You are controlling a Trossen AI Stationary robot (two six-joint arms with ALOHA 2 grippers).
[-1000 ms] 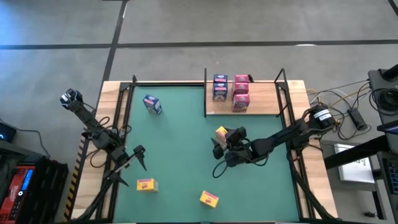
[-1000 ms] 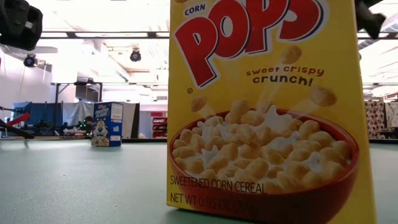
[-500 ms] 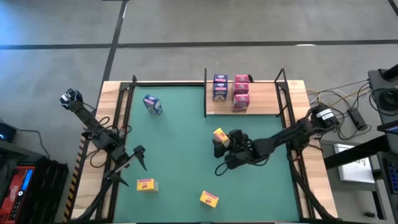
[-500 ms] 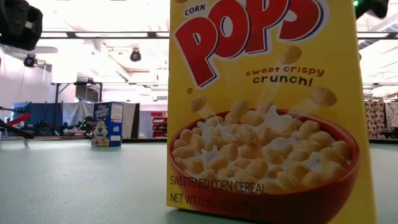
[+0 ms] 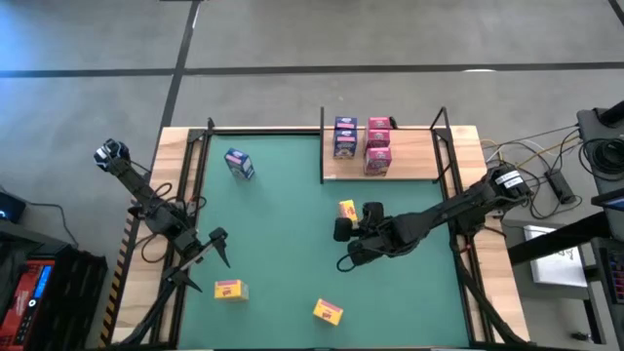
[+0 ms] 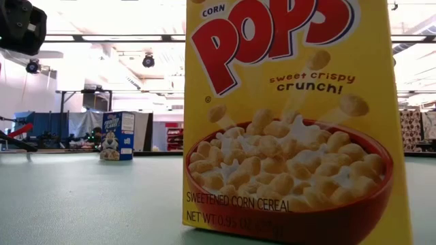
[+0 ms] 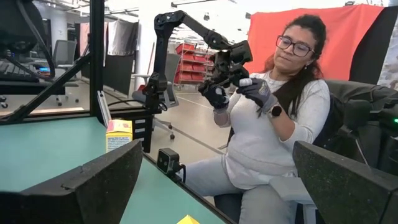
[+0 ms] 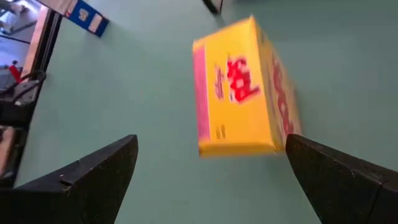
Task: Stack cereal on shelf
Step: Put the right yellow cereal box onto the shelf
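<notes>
Green matting is covering the bench [image 5: 283,244], with grey floor showing across the upper part of the high view. At upper right of centre, the light-wood shelf with thin black posts [image 5: 419,161] is carrying blue and pink cereal boxes [image 5: 345,137]. Near the frame's centre, the right gripper [image 5: 341,230] is hovering with fingers spread, just beside a small yellow cardboard cereal box [image 5: 347,209] standing on the mat. At lower left, the left gripper [image 5: 222,248] is waiting, fingers apart. Two more yellow boxes [image 5: 230,289] are standing along the bottom; a blue box [image 5: 239,164] is standing upper left.
</notes>
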